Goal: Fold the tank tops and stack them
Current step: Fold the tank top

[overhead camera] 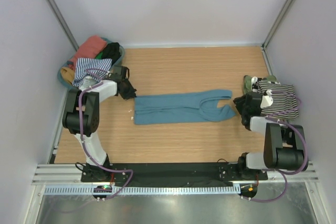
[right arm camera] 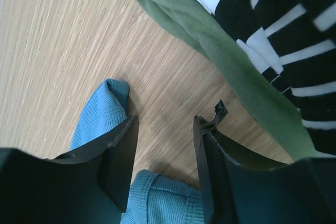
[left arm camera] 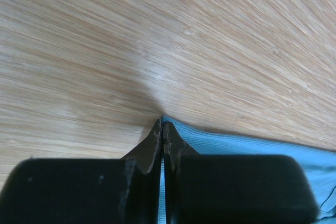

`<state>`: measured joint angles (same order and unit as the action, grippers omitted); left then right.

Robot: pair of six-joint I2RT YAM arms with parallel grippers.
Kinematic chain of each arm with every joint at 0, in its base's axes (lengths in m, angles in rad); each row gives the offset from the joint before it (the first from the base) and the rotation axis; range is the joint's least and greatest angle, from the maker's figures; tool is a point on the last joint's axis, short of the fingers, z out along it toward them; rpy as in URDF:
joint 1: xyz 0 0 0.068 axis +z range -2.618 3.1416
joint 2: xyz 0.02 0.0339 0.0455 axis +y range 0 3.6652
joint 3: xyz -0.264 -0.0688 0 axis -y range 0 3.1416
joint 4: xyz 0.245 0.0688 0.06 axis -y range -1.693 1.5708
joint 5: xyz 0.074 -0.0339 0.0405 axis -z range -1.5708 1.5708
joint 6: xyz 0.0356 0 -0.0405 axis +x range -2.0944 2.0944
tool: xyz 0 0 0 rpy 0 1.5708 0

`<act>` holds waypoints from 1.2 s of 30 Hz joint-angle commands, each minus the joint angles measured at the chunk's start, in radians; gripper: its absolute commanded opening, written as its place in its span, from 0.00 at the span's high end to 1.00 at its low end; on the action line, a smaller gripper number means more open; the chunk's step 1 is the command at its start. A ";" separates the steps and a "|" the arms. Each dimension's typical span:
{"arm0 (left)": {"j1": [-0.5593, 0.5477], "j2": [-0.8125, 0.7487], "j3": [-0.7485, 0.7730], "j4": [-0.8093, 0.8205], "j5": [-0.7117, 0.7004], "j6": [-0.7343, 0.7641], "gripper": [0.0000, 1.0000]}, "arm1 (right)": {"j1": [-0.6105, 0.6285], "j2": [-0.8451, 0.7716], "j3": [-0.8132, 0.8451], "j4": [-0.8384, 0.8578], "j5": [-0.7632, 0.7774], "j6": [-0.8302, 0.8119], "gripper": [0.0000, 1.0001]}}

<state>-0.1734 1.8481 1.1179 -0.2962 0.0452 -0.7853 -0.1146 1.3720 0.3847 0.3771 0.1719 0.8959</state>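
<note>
The teal tank top (overhead camera: 173, 108) lies folded lengthwise along the middle of the table (overhead camera: 184, 66), with its straps turned to the right. Its left corner is met by the left pincer (left arm camera: 163, 124), whose jaws are pressed together. A sliver of teal is seen between them, so the cloth appears to be nipped, though the grip itself is hidden. The right pincer (right arm camera: 165, 121) is poised low over the straps, jaws apart, with nothing clasped. Just beside it, a black-and-white striped top (right arm camera: 283, 35) is laid on an olive green top (right arm camera: 231, 61). A heap of tops (overhead camera: 92, 56) is piled in the round basket (overhead camera: 122, 53) at the far left.
</note>
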 commanded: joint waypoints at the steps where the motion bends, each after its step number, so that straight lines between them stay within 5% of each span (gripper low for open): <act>1: 0.012 -0.044 -0.013 -0.001 -0.030 0.008 1.00 | -0.002 -0.054 0.046 -0.010 0.020 -0.040 0.48; 7: 0.012 -0.066 -0.020 -0.011 -0.065 0.008 1.00 | 0.024 -0.070 0.166 -0.205 -0.014 -0.098 0.51; 14: 0.040 -0.079 -0.041 -0.015 -0.068 0.004 1.00 | 0.115 -0.093 0.287 -0.541 -0.015 -0.175 0.36; 20: 0.049 -0.124 -0.088 -0.009 -0.093 -0.017 1.00 | 0.228 -0.097 0.295 -0.648 -0.015 -0.209 0.54; 29: 0.049 -0.174 -0.170 0.038 -0.090 -0.046 1.00 | 0.259 -0.061 0.307 -0.698 0.008 -0.258 0.43; 33: 0.051 -0.188 -0.176 0.037 -0.099 -0.046 1.00 | 0.257 0.022 0.341 -0.689 0.017 -0.258 0.50; 36: 0.051 -0.205 -0.191 0.037 -0.107 -0.048 1.00 | 0.257 0.070 0.371 -0.666 0.044 -0.242 0.76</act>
<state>-0.1326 1.6920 0.9436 -0.2844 -0.0265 -0.8307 0.1379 1.4082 0.7017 -0.3153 0.1673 0.6506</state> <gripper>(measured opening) 0.004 0.301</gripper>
